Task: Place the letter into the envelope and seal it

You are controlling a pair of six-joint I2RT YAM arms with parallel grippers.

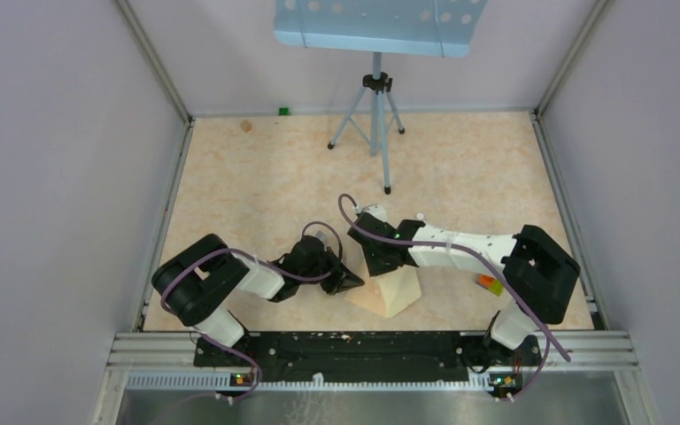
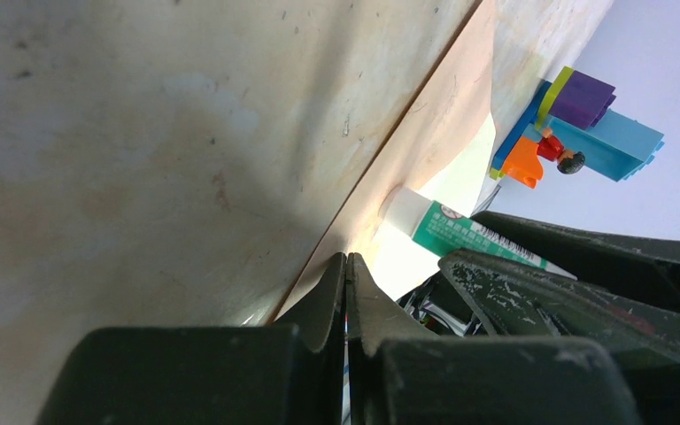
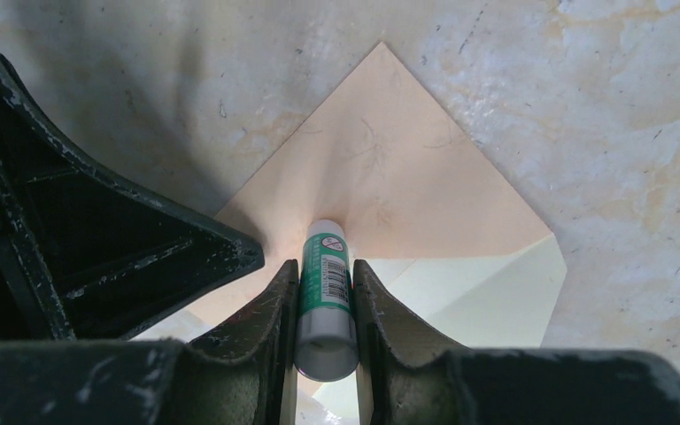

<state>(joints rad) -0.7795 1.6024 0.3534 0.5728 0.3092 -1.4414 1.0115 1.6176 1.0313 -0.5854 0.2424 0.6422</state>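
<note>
The envelope's tan triangular flap (image 3: pixel 390 177) lies open and flat on the marbled table. Just below it shows the pale cream creased body of the envelope (image 3: pixel 487 288); how far the letter sits inside it I cannot tell. My right gripper (image 3: pixel 326 274) is shut on a green-and-white glue stick (image 3: pixel 325 292), whose tip rests on the flap near its base. The left gripper (image 2: pixel 346 258) is shut with nothing between its jaws, its tips down at the flap's edge (image 2: pixel 425 133), close beside the glue stick (image 2: pixel 460 232). In the top view both grippers meet over the paper (image 1: pixel 396 292).
A small cluster of coloured toy bricks (image 1: pixel 490 283) sits on the table right of the paper, by the right arm. A tripod stand (image 1: pixel 374 97) with a blue perforated tray stands at the back. A tiny green cube (image 1: pixel 282 111) lies by the back wall. Walls enclose the table.
</note>
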